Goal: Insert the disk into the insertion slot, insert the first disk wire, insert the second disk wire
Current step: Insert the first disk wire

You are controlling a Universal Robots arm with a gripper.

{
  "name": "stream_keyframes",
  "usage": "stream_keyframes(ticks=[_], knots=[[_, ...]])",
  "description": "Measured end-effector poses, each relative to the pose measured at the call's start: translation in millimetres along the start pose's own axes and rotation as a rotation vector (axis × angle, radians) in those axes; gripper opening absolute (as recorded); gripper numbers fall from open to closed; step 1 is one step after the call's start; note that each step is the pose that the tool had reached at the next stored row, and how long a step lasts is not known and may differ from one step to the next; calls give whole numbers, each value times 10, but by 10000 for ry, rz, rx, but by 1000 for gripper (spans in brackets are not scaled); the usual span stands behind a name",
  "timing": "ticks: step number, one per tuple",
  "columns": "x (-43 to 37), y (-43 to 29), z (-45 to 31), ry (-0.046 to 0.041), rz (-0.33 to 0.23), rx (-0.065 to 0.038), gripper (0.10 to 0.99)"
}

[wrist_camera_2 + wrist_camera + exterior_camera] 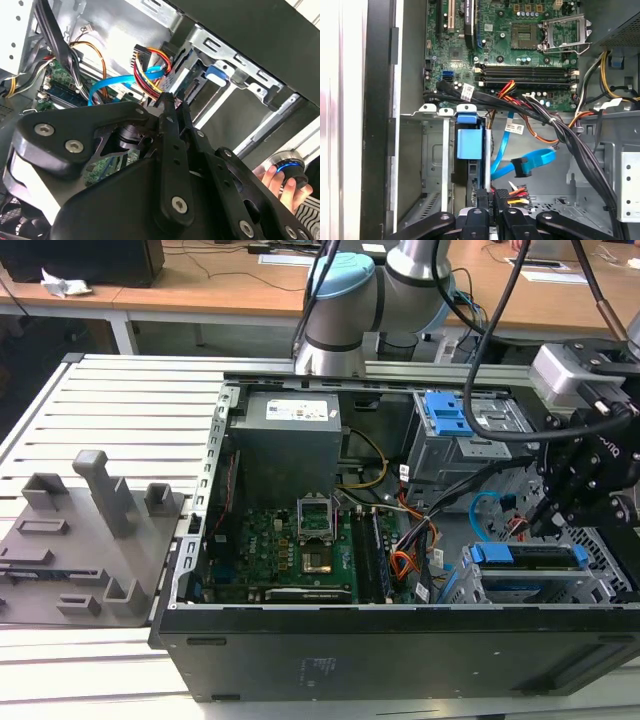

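hovering pincer (548, 523) near disk (530, 558), slatted table (130, 400), desks (230, 290) behind

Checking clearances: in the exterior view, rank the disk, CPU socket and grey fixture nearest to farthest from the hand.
1. Disk, next to the hand, at the exterior view's right.
2. CPU socket, mid-case.
3. Grey fixture, outside the case, at the exterior view's left.
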State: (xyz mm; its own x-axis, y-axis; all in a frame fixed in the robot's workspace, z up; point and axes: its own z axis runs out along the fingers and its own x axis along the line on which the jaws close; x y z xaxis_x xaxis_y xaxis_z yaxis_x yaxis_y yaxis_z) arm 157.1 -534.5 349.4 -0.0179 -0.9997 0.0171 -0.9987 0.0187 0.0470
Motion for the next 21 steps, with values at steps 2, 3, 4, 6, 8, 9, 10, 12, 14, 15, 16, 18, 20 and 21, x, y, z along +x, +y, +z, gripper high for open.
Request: stream_keyframes(ticks=[2, 3, 4, 6, 8, 9, 10, 12, 14, 15, 16, 18, 20, 21], knots=[[38, -1, 3, 0, 0, 0, 173], [54, -1, 4, 0, 0, 0, 173], [71, -2, 8, 0, 1, 0, 173], [78, -5, 16, -5, 2, -1, 173], [80, -28, 36, -7, 0, -5, 173], [80, -38, 45, -10, 0, -6, 173], [80, -43, 51, -12, -1, -7, 173], [81, -51, 62, -15, 0, -8, 173], [83, -58, 76, -24, 0, -9, 173], [85, -62, 82, -27, -1, -11, 173], [87, -65, 87, -31, -1, -11, 173], [96, -78, 103, -40, -1, -12, 173], [102, -92, 117, -44, -3, -14, 173], [103, -95, 119, -44, -1, -14, 173]])
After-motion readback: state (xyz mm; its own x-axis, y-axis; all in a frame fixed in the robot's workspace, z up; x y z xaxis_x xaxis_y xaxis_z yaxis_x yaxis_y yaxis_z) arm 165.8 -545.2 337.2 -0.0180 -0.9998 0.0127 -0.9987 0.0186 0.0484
